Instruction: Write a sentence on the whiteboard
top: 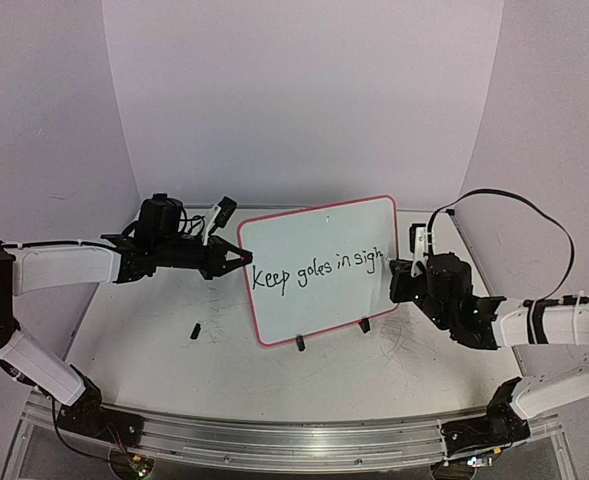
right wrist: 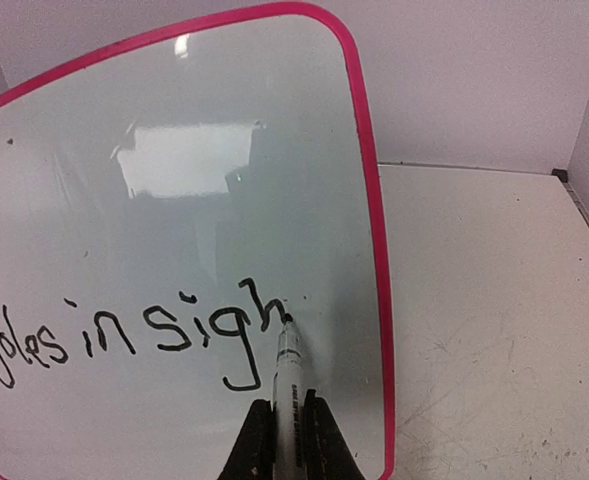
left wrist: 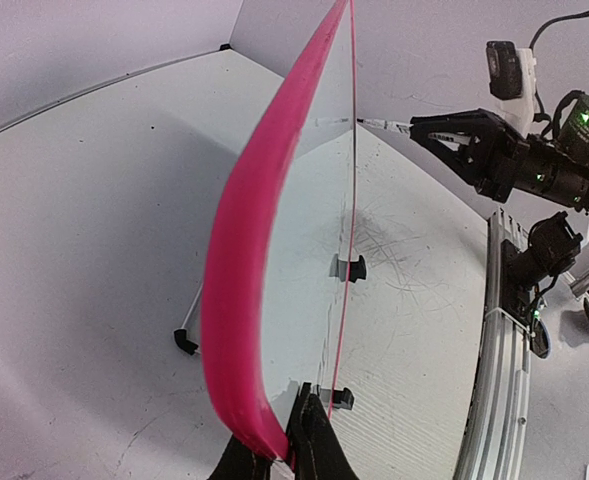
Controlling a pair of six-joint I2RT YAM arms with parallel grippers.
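The whiteboard [top: 319,230] stands upright on two black clip feet at the table's middle. The sentence [top: 319,270] on it reads "Keep goles in sigh". My left gripper [top: 242,257] is shut on the board's left pink edge [left wrist: 239,290], with its fingers [left wrist: 314,440] on either side of it. My right gripper [top: 399,272] is shut on a white marker [right wrist: 288,350]. The marker's black tip touches the board just right of the "h" in the sentence [right wrist: 144,330]. In the left wrist view the right gripper [left wrist: 424,128] shows beyond the board.
A small black piece [top: 193,329] lies on the table left of the board. The clip feet [top: 299,343] stick out in front of the board. An aluminium rail [top: 294,435] runs along the near edge. Walls enclose the back and sides.
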